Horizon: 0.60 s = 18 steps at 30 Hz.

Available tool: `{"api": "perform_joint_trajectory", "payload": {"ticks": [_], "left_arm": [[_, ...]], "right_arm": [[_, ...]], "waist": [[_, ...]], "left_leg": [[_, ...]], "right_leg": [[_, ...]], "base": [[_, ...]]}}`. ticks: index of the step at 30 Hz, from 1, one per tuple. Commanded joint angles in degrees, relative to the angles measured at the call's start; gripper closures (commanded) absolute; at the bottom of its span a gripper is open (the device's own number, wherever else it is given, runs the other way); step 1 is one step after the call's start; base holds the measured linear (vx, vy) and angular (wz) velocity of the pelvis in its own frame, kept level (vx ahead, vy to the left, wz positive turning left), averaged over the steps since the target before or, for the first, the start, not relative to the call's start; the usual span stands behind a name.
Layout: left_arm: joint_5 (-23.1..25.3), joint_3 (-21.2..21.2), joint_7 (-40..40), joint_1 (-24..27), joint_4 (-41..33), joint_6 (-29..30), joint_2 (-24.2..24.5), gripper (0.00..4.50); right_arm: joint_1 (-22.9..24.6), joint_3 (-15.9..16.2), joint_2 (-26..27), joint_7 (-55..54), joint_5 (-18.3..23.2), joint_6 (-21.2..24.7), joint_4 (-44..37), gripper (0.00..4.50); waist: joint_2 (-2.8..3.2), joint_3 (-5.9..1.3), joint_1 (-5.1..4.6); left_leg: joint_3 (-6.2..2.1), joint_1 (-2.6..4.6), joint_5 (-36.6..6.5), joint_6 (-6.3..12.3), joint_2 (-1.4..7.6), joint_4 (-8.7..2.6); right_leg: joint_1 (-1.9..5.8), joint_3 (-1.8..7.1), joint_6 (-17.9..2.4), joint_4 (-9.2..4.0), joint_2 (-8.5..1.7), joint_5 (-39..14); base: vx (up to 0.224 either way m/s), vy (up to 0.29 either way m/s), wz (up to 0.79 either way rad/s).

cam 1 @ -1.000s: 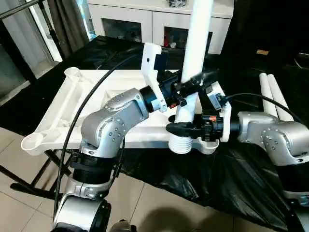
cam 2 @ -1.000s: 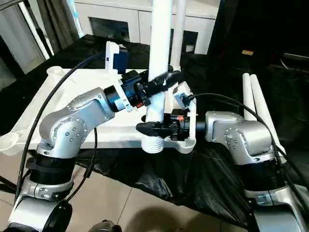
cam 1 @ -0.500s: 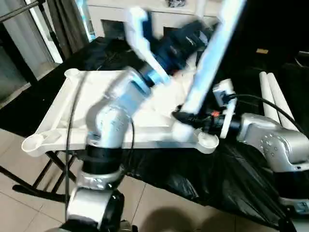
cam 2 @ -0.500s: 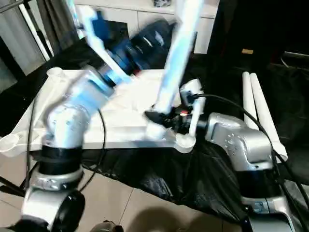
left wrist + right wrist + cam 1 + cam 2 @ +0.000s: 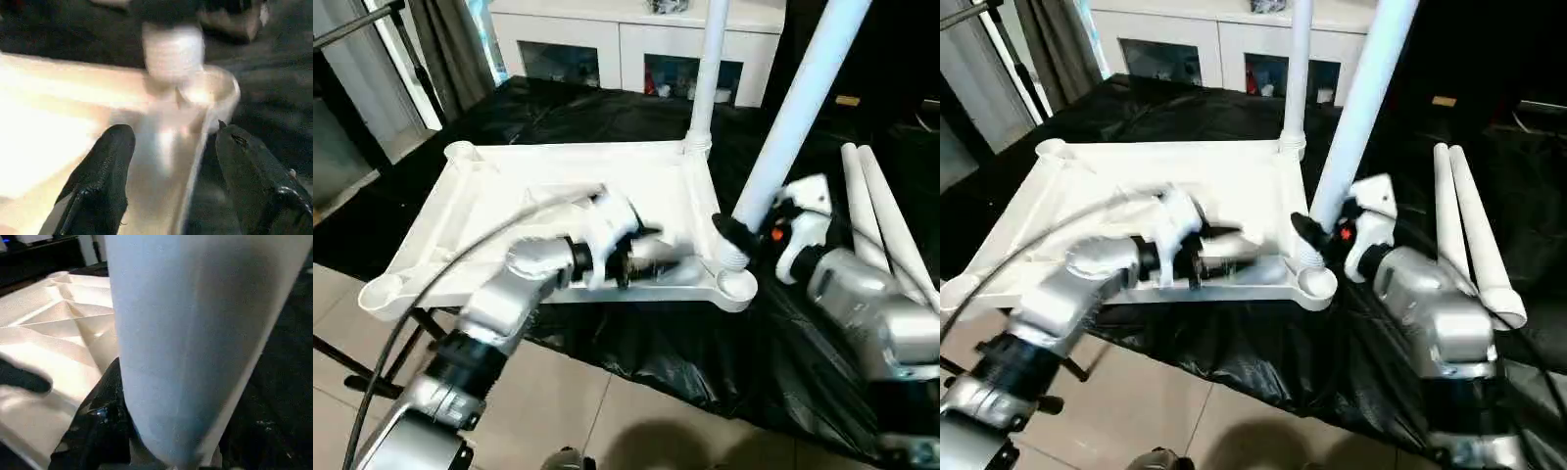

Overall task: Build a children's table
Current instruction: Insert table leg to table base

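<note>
Nearest you, the tabletop (image 5: 489, 211) lies underside up on black sheeting (image 5: 705, 362), ribs showing; take it as your landmark. Your left gripper (image 5: 171, 191) sits low over its near edge, close to the near right corner socket (image 5: 736, 284). Its fingers (image 5: 105, 171) stand wide apart w/ nothing between them, just bare tabletop rim below.

At that same near right corner your right gripper (image 5: 729, 235) is clamped round the lower end of a white leg (image 5: 798, 108). The leg leans up and away to the right, not upright. Its threaded end (image 5: 172, 51) hangs just above the socket; can't tell if it touches the socket rim.

Right of the tabletop, well apart from it, two more legs (image 5: 876, 211) lie side by side on the sheeting.

At the tabletop's far right corner a fourth leg (image 5: 707, 69) stands upright in its socket. The far left socket (image 5: 460, 150) and near left socket (image 5: 380, 291) are open.

Beyond the tabletop: a white glass-door cabinet (image 5: 617, 49).
</note>
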Motion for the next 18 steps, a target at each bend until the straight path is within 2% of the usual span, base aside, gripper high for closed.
{"api": "perform_joint_trajectory", "payload": {"ticks": [1,2,3,4,5,7,9,10,11,12,14,15,18], "left_arm": [[2.4,-0.9,-1.7,-1.9,4.2,-2.4,0.4,1.47],[2.8,-1.0,-2.3,-2.6,6.9,-3.4,0.2,1.75],[2.9,-1.1,-2.6,-2.9,7.8,-3.7,0.1,1.75],[2.9,-1.2,-3.0,-3.3,8.9,-3.8,-0.1,1.75],[3.1,-1.4,-3.3,-3.6,9.9,-4.4,-0.2,1.83],[4.0,-1.5,-3.6,-5.0,13.8,-6.6,-0.9,1.96],[4.8,-1.6,-3.4,-6.0,16.7,-8.3,-1.3,2.1],[5.2,-1.5,-3.4,-6.7,18.4,-9.1,-1.6,2.19],[5.5,-1.2,-4.0,-7.9,21.4,-10.4,-2.3,2.24],[5.4,-1.0,-4.7,-8.2,22.4,-10.8,-2.6,2.31],[5.5,-1.0,-5.6,-8.6,23.5,-11.4,-2.9,2.5],[5.8,-1.1,-6.5,-9.0,24.5,-12.0,-3.0,2.58],[5.8,-1.0,-8.1,-9.6,26.4,-12.9,-3.5,2.86]], "right_arm": [[-0.2,-0.6,0.3,-1.4,-0.4,-0.7,-1.5,2.59],[0.0,-0.9,0.7,-2.1,-0.1,-0.5,-1.7,2.59],[0.1,-1.0,0.8,-2.2,0.1,-0.3,-1.8,2.59],[0.4,-1.1,0.7,-2.0,0.4,0.1,-2.1,2.59],[0.6,-1.0,0.7,-1.9,0.5,0.3,-2.6,2.59],[1.3,-0.9,0.9,-1.3,0.7,0.6,-3.7,2.59],[1.7,-0.7,1.0,-0.9,0.9,0.6,-4.3,2.59],[1.9,-0.6,1.0,-0.7,0.9,0.4,-4.5,2.59],[2.3,-0.2,0.8,-0.3,1.0,0.3,-4.9,2.59],[2.4,-0.1,0.8,-0.2,1.0,0.3,-5.1,2.59],[2.6,0.1,0.7,-0.1,1.1,0.3,-5.4,2.59],[2.7,0.3,0.5,0.1,1.1,0.4,-5.7,2.59],[3.0,0.2,0.4,0.4,1.2,0.7,-6.1,2.59]], "waist": [[-0.07,-4.19,-0.35],[-0.23,-4.22,-0.41],[-0.26,-4.21,-0.46],[0.79,-4.29,-0.45],[0.05,-4.21,-0.75],[0.39,-4.33,-0.78],[0.3,-4.35,-0.77],[0.59,-4.37,-0.85],[0.48,-4.34,-0.91],[0.76,-4.37,-0.84],[0.59,-4.36,-0.95],[0.88,-4.31,-1.02],[0.97,-4.36,-1.04]], "left_leg": [[-0.25,1.09,-10.9,-2.72,0.66,-3.94],[-0.28,1.11,-11.2,-2.76,0.59,-3.94],[-0.27,1.08,-11.3,-2.71,0.6,-3.97],[-0.44,1.13,-11.4,-2.9,0.65,-3.94],[-0.4,0.97,-11.6,-2.7,0.68,-3.99],[-0.35,0.93,-10.4,-1.87,0.62,-3.79],[-0.31,0.8,-9.6,-1.37,0.51,-3.71],[-0.34,0.8,-9.0,-0.98,0.53,-3.69],[-0.37,0.72,-9.1,-1.0,0.52,-3.73],[-0.3,0.85,-9.4,-1.05,0.5,-3.65],[-0.4,0.73,-9.6,-0.94,0.58,-3.76],[-0.35,0.85,-10.0,-0.82,0.52,-3.72],[-0.39,0.93,-10.3,-0.89,0.67,-3.77]], "right_leg": [[2.79,1.44,-9.2,-4.61,-2.9,-7.7],[2.93,1.47,-9.3,-4.57,-2.95,-7.9],[2.97,1.48,-9.4,-4.58,-2.99,-8.1],[2.97,1.44,-9.6,-4.36,-3.13,-8.0],[3.14,1.4,-10.0,-4.51,-3.05,-7.7],[3.23,1.47,-10.5,-4.43,-3.07,-6.7],[3.36,1.45,-10.4,-4.52,-2.99,-6.1],[3.28,1.41,-10.7,-4.55,-3.01,-5.5],[3.43,1.4,-10.7,-4.55,-3.05,-5.8],[3.37,1.42,-10.8,-4.59,-3.06,-6.5],[3.49,1.41,-11.1,-4.56,-3.12,-6.5],[3.33,1.42,-11.1,-4.77,-3.07,-7.3],[3.34,1.45,-11.4,-4.68,-3.14,-7.6]], "base": [[0.0,0.0,0.0],[0.0,0.0,0.0],[0.0,0.0,0.0],[0.0,0.0,0.0],[0.0,0.0,0.0],[0.0,0.0,0.0],[0.0,0.0,0.0],[0.0,0.0,0.0],[0.0,0.0,0.0],[0.0,0.0,0.0],[0.0,0.0,0.0],[0.0,0.0,0.0],[0.0,0.0,0.0]]}}
